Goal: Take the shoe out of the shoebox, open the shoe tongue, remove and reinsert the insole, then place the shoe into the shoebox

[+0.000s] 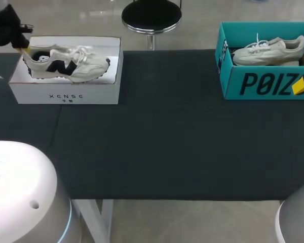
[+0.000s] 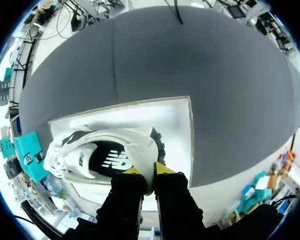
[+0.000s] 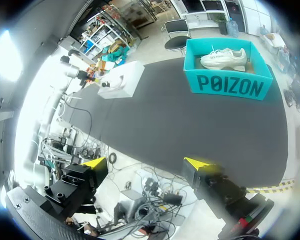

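Observation:
A white sneaker with black side panels [image 1: 66, 63] is held over an open white shoebox [image 1: 66, 95] at the table's back left, toe to the right. My left gripper [image 2: 149, 172] is at the shoe's heel, shut on the heel edge of the sneaker [image 2: 105, 155], which hangs over the box [image 2: 177, 120]; in the head view the gripper [image 1: 24, 49] is at the box's left end. My right gripper [image 3: 146, 163] stands open and holds nothing, off the table's right side, far from that shoe. One of its yellow fingertips [image 1: 300, 87] shows by the right end of the teal box.
An open teal shoebox [image 1: 263, 83] with a beige sneaker [image 1: 268, 50] in it stands at the back right; it also shows ahead of the right gripper [image 3: 230, 85]. Dark cloth covers the table [image 1: 167, 142] between the two boxes.

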### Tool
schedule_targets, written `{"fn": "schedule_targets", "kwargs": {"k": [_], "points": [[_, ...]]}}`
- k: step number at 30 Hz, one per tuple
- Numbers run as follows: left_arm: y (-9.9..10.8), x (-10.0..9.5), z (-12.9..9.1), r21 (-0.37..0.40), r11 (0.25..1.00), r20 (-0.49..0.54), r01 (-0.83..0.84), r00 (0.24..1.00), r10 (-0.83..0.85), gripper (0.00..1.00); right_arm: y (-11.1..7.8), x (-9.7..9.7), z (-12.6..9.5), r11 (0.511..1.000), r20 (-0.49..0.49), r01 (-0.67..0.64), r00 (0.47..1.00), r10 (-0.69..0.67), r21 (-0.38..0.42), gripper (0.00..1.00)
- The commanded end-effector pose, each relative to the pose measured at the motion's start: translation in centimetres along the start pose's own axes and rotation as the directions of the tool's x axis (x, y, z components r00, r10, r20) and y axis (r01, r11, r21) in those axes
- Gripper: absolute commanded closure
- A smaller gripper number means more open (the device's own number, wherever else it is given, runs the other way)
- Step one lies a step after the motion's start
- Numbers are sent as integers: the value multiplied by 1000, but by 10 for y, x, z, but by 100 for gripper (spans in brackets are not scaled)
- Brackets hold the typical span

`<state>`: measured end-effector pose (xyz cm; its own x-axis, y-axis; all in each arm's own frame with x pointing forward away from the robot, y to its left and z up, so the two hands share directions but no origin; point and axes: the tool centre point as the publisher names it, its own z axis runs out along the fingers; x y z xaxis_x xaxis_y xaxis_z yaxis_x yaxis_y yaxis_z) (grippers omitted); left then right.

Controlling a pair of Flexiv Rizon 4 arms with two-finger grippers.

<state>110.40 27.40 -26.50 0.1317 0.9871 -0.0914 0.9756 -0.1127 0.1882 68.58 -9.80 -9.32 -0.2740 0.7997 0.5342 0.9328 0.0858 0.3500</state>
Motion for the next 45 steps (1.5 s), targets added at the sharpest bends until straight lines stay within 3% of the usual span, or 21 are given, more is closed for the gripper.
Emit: {"fn": "schedule_targets", "kwargs": {"k": [1,19,45], "points": [[7,-1,5,8,1000,7,5,1000,-5,100,2,0,1,1000,2,-1,1000,1,4,0],[-10,6,36,69,998,-8,-3,1000,3,100,2,0,1,1000,2,-1,1000,1,4,0],[-18,7,72,80,996,-7,-43,999,44,100,2,0,1,1000,2,-1,1000,1,4,0]]}}
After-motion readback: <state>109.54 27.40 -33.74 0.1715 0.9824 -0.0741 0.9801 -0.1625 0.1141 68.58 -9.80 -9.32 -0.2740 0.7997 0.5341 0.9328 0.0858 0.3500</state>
